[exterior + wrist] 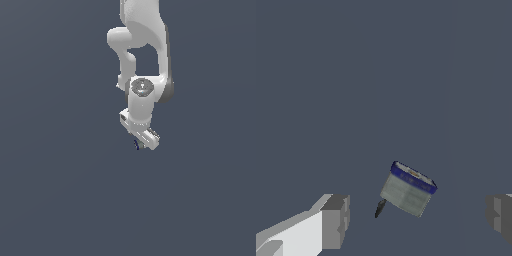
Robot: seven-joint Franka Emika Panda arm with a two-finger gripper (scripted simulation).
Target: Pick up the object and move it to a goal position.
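White Panda arm (pixel 142 60) reaches down over flat dark grey-blue floor (pixel 50 190). Gripper (pixel 417 215) spread wide, holding nothing — grey fingertips (pixel 336 220) stand well apart either side of object (pixel 408 189). Object — small grey-olive block with dark-blue band along one edge — lies tilted on floor between fingers, touching neither. Exterior view: only dark speck shows under hand.

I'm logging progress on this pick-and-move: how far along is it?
Done: the gripper is over the object. In hand: nothing; the grey fingers stand wide apart either side of the blue-banded grey piece, not touching it. Left: close, lift, carry to a goal no view shows.
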